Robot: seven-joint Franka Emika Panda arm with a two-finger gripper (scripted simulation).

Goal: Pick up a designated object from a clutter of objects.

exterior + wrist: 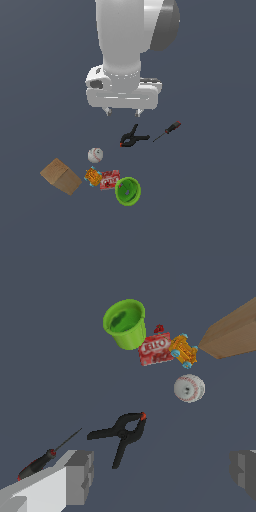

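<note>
Dark grey flat counter [215, 200], edges out of view. White robot arm with claw [122, 113] spread wide, empty, hanging above the clamp. Tan wooden block [60, 176]. Green plastic bowl [128, 191], tipped. White stitched baseball [95, 155]. Small black spring clamp with splayed handles and red-orange jaw tips [133, 137], lying flat between baseball and red-handled thin black screwdriver [167, 131]. Red packet [109, 179]. Orange toy [93, 176].

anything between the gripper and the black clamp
Nothing: in the exterior view the open gripper hangs above the black clamp with only bare floor showing between them.
</note>
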